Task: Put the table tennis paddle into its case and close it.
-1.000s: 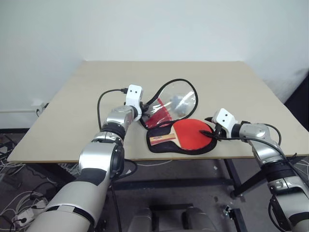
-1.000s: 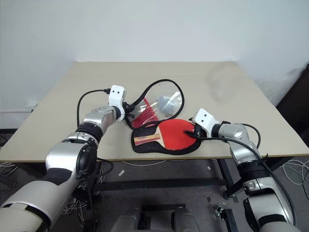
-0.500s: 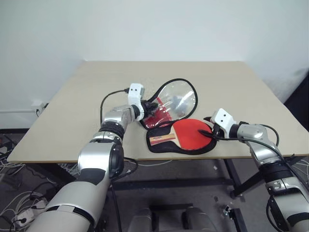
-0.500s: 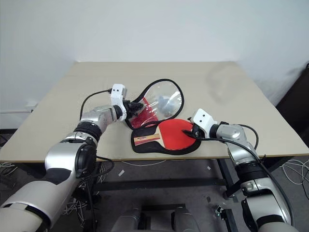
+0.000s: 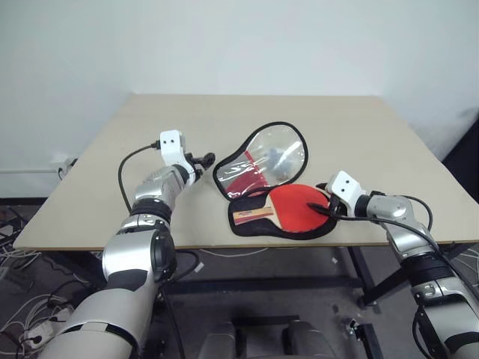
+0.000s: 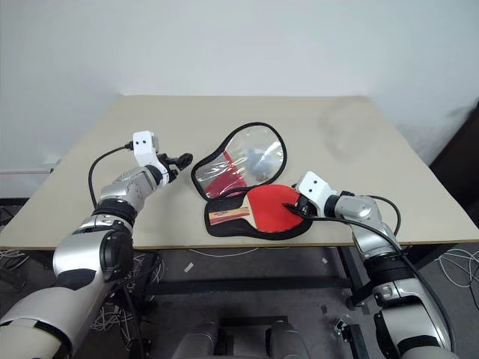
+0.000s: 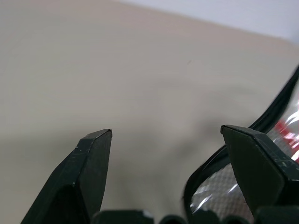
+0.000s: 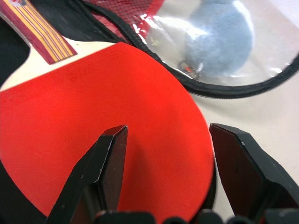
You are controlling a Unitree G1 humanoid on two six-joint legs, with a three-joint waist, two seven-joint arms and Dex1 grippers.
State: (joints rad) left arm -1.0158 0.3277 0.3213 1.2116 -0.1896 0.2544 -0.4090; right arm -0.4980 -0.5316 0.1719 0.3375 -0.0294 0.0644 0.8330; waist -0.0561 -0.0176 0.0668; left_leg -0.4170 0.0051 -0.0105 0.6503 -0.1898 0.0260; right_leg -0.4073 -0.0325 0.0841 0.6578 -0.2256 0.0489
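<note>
We're sitting with the table tennis paddle (image 5: 288,209) lying in the lower half of the case (image 5: 263,187), handle pointing at 9 o'clock; the clear-windowed lid is lying open toward 12 o'clock, zip undone. The left end effector (image 5: 203,159) is hovering at 9 o'clock of the lid, fingers spread wide, gripping nothing. The right end effector (image 8: 163,154) is resting over the red face at 3 o'clock, fingers apart, not clamped on anything we can see.

Risks: the lid is floppy, so it's likely folding crooked and snagging the handle; the right fingers could be getting trapped under it (or dragging the paddle out when pulling away).

The table (image 5: 359,123) is plain beige, the case near its front edge. White wall behind, cables on the floor (image 5: 15,247).
</note>
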